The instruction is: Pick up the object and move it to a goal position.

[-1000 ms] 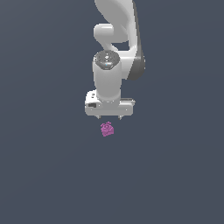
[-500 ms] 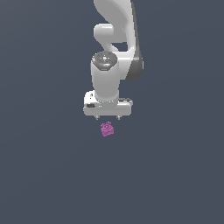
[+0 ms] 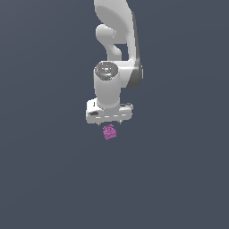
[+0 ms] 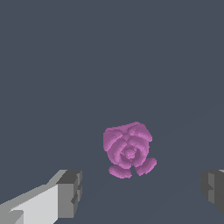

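- The purple lump point(image 4: 128, 151) lies on the bare grey floor point(image 3: 49, 179), away from any edge, directly under the gripper point(image 4: 142, 192).
- It looks small, light and stiff; its bumpy, petal-like sides should give grip, best taken across the middle.
- The fingers point(image 4: 70, 192) stand wide apart, touching nothing, holding nothing.

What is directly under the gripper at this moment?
The magenta object lies on the dark floor below the open gripper, between its fingers, untouched. The exterior view shows the fingertips just below the hand.
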`<state>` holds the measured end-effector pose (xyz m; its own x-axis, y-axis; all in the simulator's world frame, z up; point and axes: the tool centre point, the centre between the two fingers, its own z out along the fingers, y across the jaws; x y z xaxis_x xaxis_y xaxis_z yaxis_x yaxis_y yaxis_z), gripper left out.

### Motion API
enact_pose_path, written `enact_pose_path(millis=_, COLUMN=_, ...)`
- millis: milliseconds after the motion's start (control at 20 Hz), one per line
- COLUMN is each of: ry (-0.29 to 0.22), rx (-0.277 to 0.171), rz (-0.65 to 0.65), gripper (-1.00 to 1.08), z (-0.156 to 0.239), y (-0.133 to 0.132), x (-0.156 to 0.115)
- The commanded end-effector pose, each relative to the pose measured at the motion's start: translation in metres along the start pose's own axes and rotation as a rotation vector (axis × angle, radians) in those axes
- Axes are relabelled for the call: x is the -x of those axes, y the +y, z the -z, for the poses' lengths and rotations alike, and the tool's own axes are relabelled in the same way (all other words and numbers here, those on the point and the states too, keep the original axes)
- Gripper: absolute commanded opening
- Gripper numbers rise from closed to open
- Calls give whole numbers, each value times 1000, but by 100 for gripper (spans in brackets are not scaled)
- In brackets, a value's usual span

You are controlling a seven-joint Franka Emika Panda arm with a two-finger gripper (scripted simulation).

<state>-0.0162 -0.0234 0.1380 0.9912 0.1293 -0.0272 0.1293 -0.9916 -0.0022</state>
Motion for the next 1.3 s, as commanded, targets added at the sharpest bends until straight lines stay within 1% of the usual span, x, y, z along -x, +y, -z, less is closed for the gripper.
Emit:
enact_pose_path(millis=0, ry=6, rx=2, rz=52, gripper=100, z=-12, y=1, x=2)
enact_pose_path(millis=300, ry=19, rx=4, rz=157, gripper=100, z=-35, y=3, x=6)
enact_pose_path(millis=550, ry=25, rx=5, rz=204, gripper=100, z=-45, y=4, x=8)
enact_pose_path(millis=950, ry=25, rx=5, rz=210, gripper=100, z=-50, y=4, x=9)
enact_pose_path(millis=1250, ry=26, rx=5, rz=213, gripper=100, z=-74, y=3, x=9)
